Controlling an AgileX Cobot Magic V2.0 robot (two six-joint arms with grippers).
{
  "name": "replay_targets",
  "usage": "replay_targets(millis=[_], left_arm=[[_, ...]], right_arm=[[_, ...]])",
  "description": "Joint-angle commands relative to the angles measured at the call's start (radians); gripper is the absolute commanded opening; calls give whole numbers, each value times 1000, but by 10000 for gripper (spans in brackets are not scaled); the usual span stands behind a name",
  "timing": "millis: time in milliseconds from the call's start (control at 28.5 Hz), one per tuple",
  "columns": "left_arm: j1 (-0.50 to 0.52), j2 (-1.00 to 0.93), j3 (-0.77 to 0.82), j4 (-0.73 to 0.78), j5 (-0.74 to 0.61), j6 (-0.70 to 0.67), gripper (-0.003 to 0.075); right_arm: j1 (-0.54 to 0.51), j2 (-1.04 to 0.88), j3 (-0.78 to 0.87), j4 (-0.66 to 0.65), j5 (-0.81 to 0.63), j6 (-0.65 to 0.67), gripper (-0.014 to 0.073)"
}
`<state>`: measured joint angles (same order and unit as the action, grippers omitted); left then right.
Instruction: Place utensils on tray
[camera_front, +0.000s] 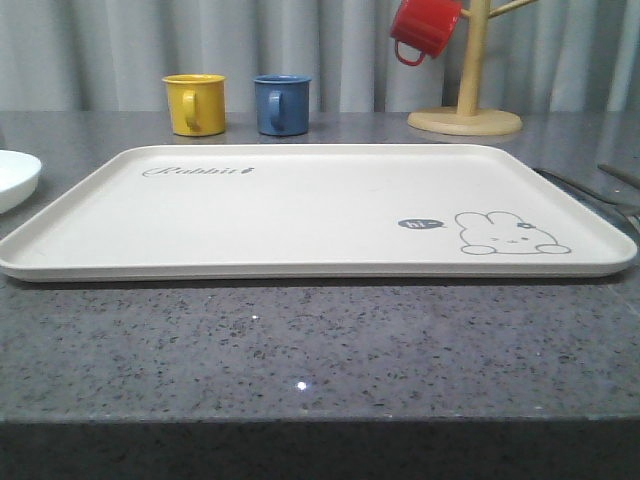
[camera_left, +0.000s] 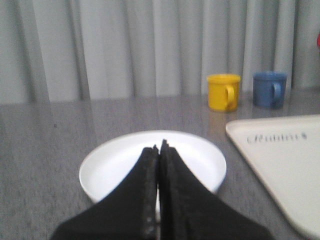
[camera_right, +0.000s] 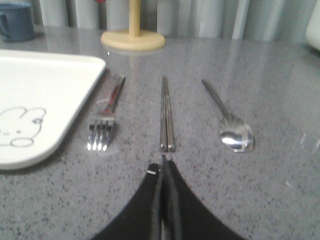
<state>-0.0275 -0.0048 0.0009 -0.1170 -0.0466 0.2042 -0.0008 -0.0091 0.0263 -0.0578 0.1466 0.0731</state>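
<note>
Tray (camera_front: 300, 215): cream, rabbit drawing at lower right, centre of the front frame on grey counter (camera_front: 300, 350), nothing on it.

Fork (camera_right: 105, 117), chopsticks (camera_right: 166, 112), spoon (camera_right: 231, 122): side by side on the counter, right of the tray corner, apart from each other.

Right gripper (camera_right: 164, 165): fingers together, tip just short of the chopsticks.

Left gripper (camera_left: 159, 152): fingers together, above white plate (camera_left: 110, 165).

Yellow mug (camera_front: 195, 104), blue mug (camera_front: 281, 104): behind the tray.

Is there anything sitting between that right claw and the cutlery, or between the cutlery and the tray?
Nothing visible. The right gripper is shut, just short of the chopsticks, with bare counter between. The fork lies beside the tray, the spoon on the far side, the chopsticks between them.
</note>
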Motion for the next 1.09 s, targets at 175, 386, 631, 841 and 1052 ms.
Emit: replay_targets(millis=[175,386,631,841,1052], left_arm=[[3,-1,-202,-10,-109,-12,-18],[3,165,-428,29,127,-12,-18],[3,349,-526,46,191,-12,-18],[3,397,-528,46,187,-12,-18],[3,397,-528,46,185,-12,11]], right_arm=[[-6,-19,-229,0,-32,-6,-68],[-6,91,-496,-1,162,-6,-68],[-6,251,-587,-1,204,-6,-68],[-6,310,-588,0,215,-6,-68],[-6,310,-588,0,211,-6,-23]])
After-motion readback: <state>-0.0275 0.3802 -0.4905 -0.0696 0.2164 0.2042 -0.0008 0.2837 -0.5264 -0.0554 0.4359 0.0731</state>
